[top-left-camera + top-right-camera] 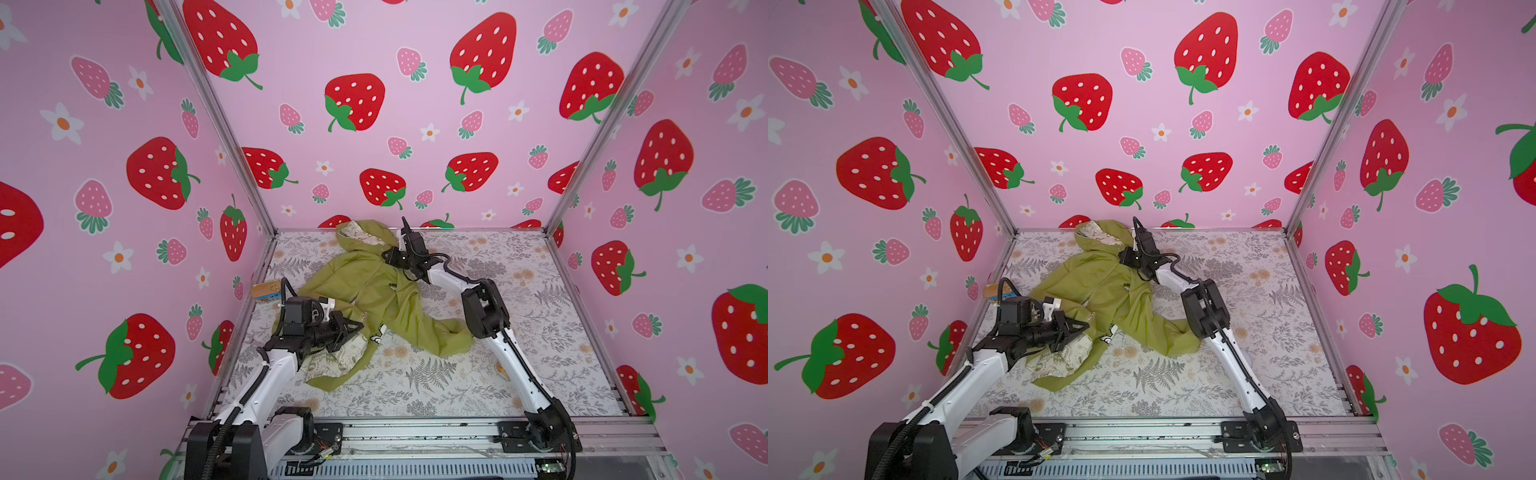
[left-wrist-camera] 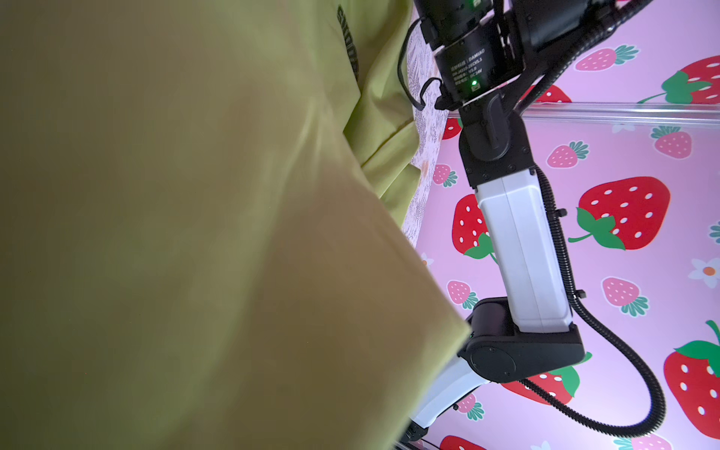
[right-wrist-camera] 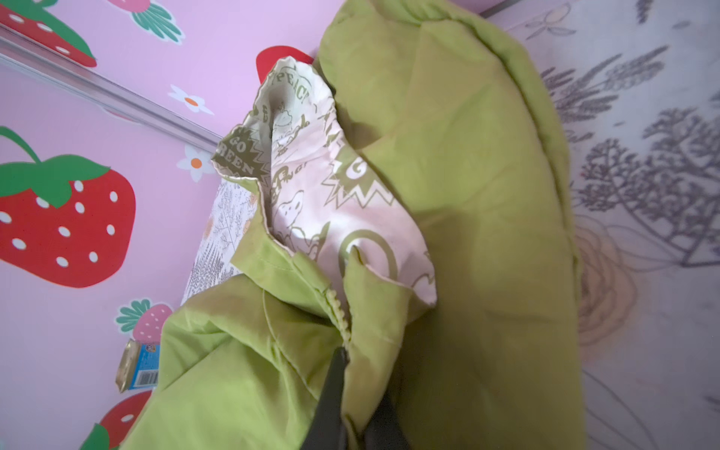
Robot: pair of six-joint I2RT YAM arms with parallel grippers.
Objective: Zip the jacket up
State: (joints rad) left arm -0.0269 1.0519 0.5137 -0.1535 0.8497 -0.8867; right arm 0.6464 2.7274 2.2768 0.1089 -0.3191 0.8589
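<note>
So the jacket [image 1: 374,291] is sprawled on the worktop [image 1: 498,270], hood [image 1: 361,235] up against the back wall, hem toward the front left, one sleeve trailing off to the right. That makes its long axis, and the zip with it, run roughly hem to hood, slanting from the near left to the far middle.

The left hand [image 1: 356,327] sits at the hem end, closed and buried in cloth right where the printed lining [image 1: 332,357] flips out. Its wrist view is a bit over half green fabric, with the fingers hidden, so I can't tell if it really has a pinch on anything.

The right hand [image 1: 388,255] is at the other end, by the collar just below the hood. In its wrist view the dark fingers [image 3: 331,389] are closed on the jacket right on the zip line, and a short run of teeth [image 3: 337,311] heads away from them toward the hood opening. Whether the pull tab is in there, no idea, it's hidden.

My read: the right hand is the one that counts, being nearest the unzipped bit. What's left of the zip lies straight ahead of it, hood-ward, so the pull has to follow that line, with the hem end held as the anchor.
</note>
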